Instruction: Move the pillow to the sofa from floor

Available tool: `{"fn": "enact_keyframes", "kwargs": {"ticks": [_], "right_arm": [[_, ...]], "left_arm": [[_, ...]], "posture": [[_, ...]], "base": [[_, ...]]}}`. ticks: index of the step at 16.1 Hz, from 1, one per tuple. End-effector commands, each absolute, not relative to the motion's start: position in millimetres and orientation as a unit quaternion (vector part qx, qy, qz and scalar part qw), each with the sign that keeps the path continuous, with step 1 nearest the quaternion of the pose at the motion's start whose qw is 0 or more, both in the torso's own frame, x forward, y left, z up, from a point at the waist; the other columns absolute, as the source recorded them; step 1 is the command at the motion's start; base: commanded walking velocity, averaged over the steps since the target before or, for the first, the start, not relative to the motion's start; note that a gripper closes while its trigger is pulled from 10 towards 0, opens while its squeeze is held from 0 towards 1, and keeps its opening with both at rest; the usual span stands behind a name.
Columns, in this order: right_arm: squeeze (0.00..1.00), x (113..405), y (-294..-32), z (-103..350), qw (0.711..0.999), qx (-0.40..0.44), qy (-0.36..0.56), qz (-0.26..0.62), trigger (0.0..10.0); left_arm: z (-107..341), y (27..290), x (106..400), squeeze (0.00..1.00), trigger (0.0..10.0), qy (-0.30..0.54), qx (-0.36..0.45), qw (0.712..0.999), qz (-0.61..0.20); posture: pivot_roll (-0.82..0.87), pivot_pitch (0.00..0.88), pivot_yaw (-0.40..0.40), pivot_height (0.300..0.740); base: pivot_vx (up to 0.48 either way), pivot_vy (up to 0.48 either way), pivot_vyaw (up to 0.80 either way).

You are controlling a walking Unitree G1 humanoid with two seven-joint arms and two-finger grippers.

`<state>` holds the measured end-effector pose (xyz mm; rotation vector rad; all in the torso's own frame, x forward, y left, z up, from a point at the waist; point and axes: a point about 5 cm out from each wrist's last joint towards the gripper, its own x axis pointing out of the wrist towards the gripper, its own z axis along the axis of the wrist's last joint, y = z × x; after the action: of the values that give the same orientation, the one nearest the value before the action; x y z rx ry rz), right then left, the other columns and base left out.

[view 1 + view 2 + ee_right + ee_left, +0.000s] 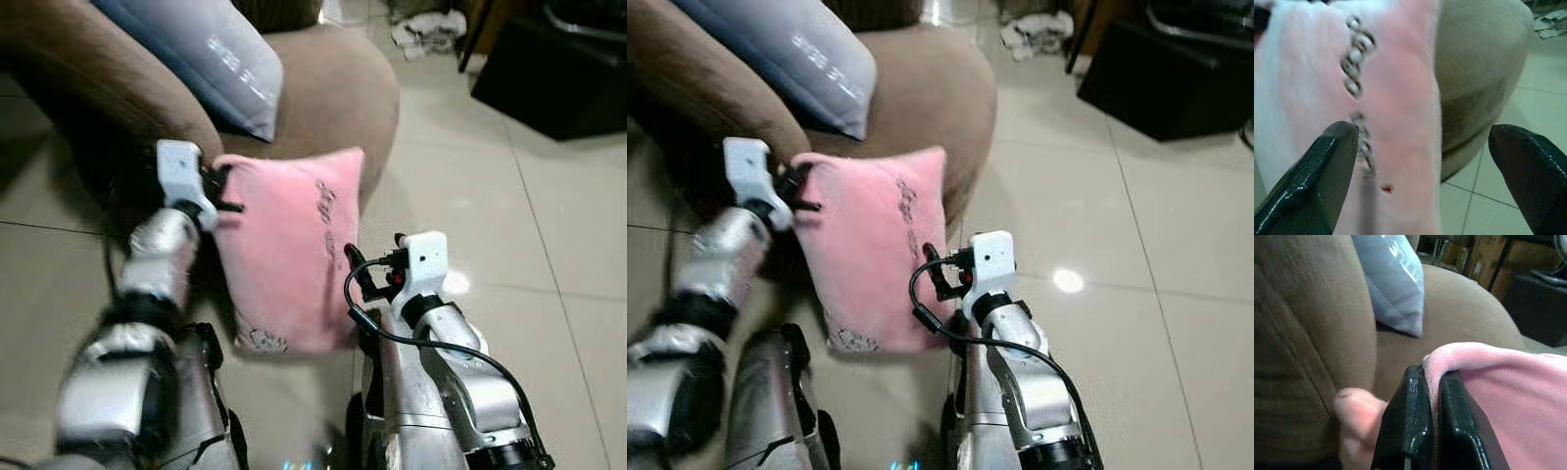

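While it hangs off the floor, the pillow sits between the two arms, just in front of the sofa's rounded arm.

Pillow: a soft pink rectangular plush pillow point(289, 255), long axis running up and down, top edge level with the sofa arm, lower edge tilting toward the robot; dark stitched lettering runs down its right side.

Left gripper point(1432, 431): black fingers point(1405, 426) pinched tight on the pillow's upper left corner, pink fabric folded between them.

Right gripper point(1425, 161): fingers point(1317, 176) spread wide, the pillow's right edge in the gap, no contact that I can make out.

Left wrist view: shows the pinch close up, plus the sofa's seat crease.

Right wrist view: shows the lettering as looped stitching and a small red mark below it.

Sofa: a brown fabric sofa point(323, 88) with a grey-blue cushion with white print point(211, 54) lying on it.

Room: pale glossy tiled floor point(549, 235), a crumpled white cloth point(431, 29) and a black low cabinet point(558, 73) farther back.
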<state>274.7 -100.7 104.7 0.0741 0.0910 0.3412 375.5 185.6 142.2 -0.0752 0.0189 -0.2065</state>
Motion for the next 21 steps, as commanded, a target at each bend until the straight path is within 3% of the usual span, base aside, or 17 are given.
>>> {"fn": "enact_keyframes", "kwargs": {"ticks": [1,6,11,14,21], "right_arm": [[0.00,276,-106,102,0.985,0.041,0.044,0.163,10.0],[0.00,272,-108,84,0.984,0.037,0.066,0.163,10.0],[0.00,270,-108,79,0.983,0.034,0.069,0.168,10.0],[0.00,268,-107,74,0.981,0.031,0.078,0.174,10.0],[0.00,269,-115,72,0.981,0.018,0.078,0.176,10.0]], "left_arm": [[146,183,374,0.00,0.0,-0.003,-0.038,0.994,-0.103],[128,141,348,0.00,0.0,0.009,-0.049,0.985,-0.164],[152,135,349,0.00,0.0,-0.019,-0.037,0.983,-0.181],[142,112,332,0.00,0.0,-0.009,-0.036,0.967,-0.254],[114,135,326,0.00,0.0,0.041,-0.023,0.979,-0.200]], "posture": [[0.00,0.070,-0.048,0.523],[0.01,0.072,-0.045,0.573],[0.00,0.077,-0.043,0.628],[0.01,0.074,-0.056,0.648],[0.01,0.054,-0.065,0.698]], "base": [[0.000,0.000,0.00],[0.000,0.000,0.00],[0.000,0.000,0.00],[0.000,0.000,0.00],[0.000,0.000,0.00]]}}
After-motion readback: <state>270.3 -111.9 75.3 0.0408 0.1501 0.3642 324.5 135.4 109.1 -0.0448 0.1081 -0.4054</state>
